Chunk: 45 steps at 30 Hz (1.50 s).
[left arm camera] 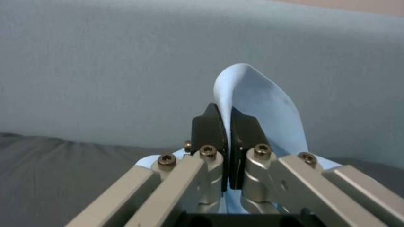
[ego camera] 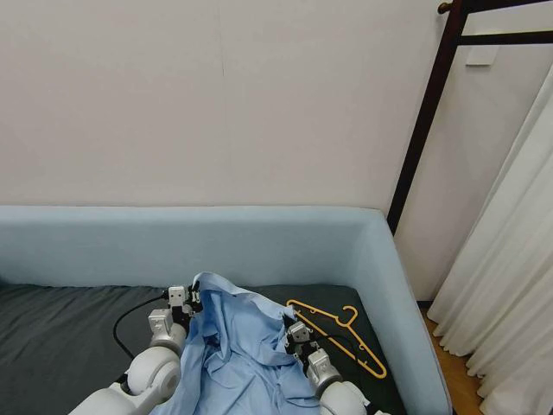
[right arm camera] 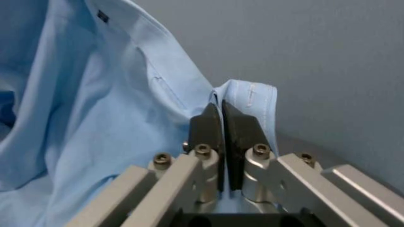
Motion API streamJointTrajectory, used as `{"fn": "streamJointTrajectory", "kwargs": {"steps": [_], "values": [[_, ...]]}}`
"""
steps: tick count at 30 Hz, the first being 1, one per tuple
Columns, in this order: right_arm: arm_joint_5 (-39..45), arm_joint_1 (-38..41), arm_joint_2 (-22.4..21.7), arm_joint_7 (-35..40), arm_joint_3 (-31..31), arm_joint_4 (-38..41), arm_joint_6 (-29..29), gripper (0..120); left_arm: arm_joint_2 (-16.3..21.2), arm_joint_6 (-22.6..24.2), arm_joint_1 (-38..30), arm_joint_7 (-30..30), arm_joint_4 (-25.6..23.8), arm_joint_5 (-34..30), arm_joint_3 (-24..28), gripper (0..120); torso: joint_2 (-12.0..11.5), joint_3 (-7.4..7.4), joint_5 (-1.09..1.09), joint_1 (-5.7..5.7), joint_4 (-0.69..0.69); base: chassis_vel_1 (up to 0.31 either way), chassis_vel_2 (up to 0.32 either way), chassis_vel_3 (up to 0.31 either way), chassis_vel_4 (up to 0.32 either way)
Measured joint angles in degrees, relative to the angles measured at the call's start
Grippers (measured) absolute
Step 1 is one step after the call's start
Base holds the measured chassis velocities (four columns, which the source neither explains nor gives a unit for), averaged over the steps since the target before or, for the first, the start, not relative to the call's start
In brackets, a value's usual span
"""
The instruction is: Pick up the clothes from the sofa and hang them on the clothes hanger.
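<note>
Lift step: left tool (left arm camera: pixel 224 124) and right tool (right arm camera: pixel 221 119) each clamped on shirt (ego camera: pixel 233 346); next we likely need the orange hanger (ego camera: pixel 344 324).

sofa (ego camera: pixel 216 246) — dark seat | orange hanger (ego camera: pixel 344 327) lying on it

**Quiet corner, evenly lit**

A plain off-white wall (ego camera: pixel 216 104) is stretching across the back. The pale blue upholstered sofa (ego camera: pixel 216 246) is wrapping its back and side around a dark grey seat cushion (ego camera: pixel 60 320). At the right a dark brown wooden stand (ego camera: pixel 423 130) is rising, white pleated curtains (ego camera: pixel 510 285) are hanging beside it, and light wooden floor (ego camera: pixel 454 380) is peeking out below.
</note>
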Motion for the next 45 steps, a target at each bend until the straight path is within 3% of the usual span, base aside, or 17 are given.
{"fn": "streamJointTrajectory", "kwargs": {"steps": [7,9,13,14,19,25,36,45], "values": [[3.0,0.7,-3.9,-2.5,1.0,1.3,-0.2,32,-1.2,0.1,-0.5,-0.1,1.4,-0.2,0.3,0,0.0,0.00,0.00,0.00,-0.01,0.000,0.000,0.000,0.000],[3.8,0.7,-4.9,-3.2,1.0,2.3,-0.6,35,-1.5,0.1,-0.5,-0.1,1.6,-0.2,0.4,0,0.0,0.00,0.00,0.00,-0.01,0.000,0.000,0.000,0.000],[9.6,0.5,-8.6,-5.2,2.7,6.2,-4.9,53,-1.9,0.1,-0.7,0.0,2.1,0.2,1.1,0,0.0,0.00,0.01,0.00,0.00,0.000,0.000,0.000,0.000],[9.6,0.5,-8.6,-5.2,2.7,6.2,-4.9,53,-1.9,0.1,-0.7,0.0,2.1,0.2,1.1,0,0.0,0.00,0.01,0.00,0.00,0.000,0.000,0.000,0.000],[18.6,3.7,-13.5,-13.1,7.8,3.7,-17.7,75,-1.4,-0.1,-0.6,0.7,1.7,1.2,2.4,0,0.0,0.00,0.01,0.00,-0.01,0.000,0.000,0.000,0.000],[19.7,9.0,-14.8,-21.2,9.4,-6.0,-23.7,97,-2.6,-0.5,-0.4,1.2,1.3,2.3,2.9,0,0.0,0.00,0.01,0.00,0.01,0.000,0.000,0.000,0.000],[11.5,11.8,-13.1,-29.7,8.0,-19.0,-25.5,100,-2.3,-1.0,-0.7,2.2,-0.1,2.7,4.2,0,0.0,0.00,0.01,0.00,0.00,0.000,0.000,0.000,0.000],[13.0,13.1,-10.0,-30.2,10.8,-26.4,-26.6,96,-2.3,-1.9,-1.3,3.0,-0.2,2.6,5.5,0,0.0,0.00,0.00,0.00,0.02,0.000,0.000,0.000,0.000]]}}
